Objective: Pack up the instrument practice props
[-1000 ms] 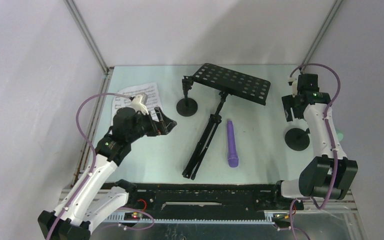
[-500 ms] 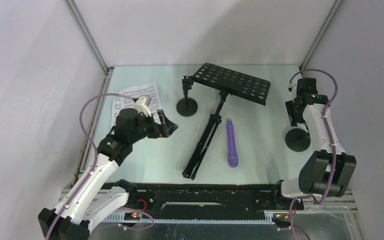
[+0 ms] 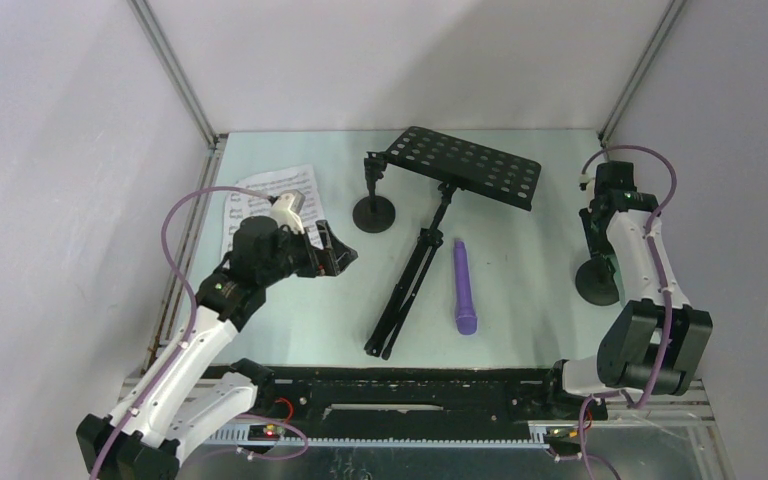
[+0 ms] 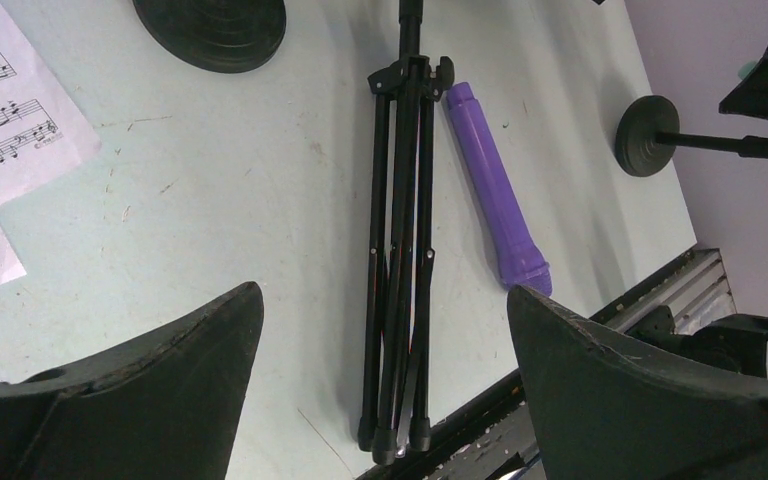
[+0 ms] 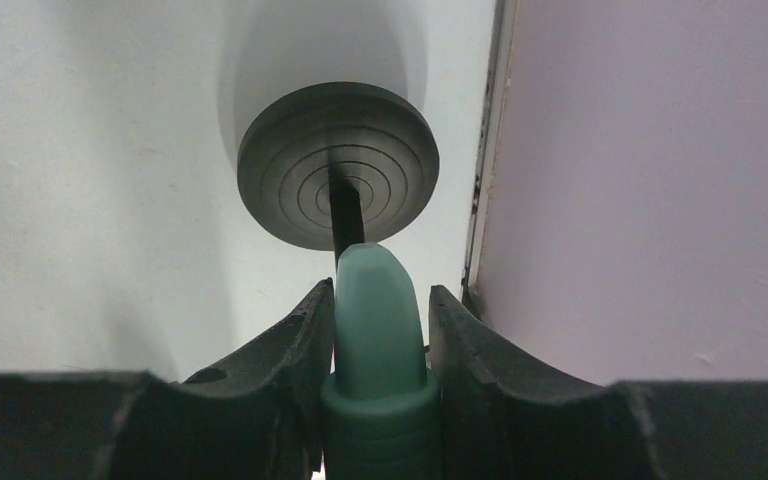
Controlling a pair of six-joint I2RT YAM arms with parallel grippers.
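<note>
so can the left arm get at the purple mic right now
Probably yes. The left gripper hangs open, and the purple microphone lies uncovered on the table. The rack's folded legs lie flat between them, so reaching over looks feasible, though finger room on that side may be tight.

Overhead camera looks down from behind; wrist cameras sit close, the left sharing the purple microphone [image 3: 465,288].

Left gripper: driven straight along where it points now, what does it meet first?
Likely the folded legs of the black tripod music rack, centred between the open left gripper's fingers; depth is unclear.
</note>
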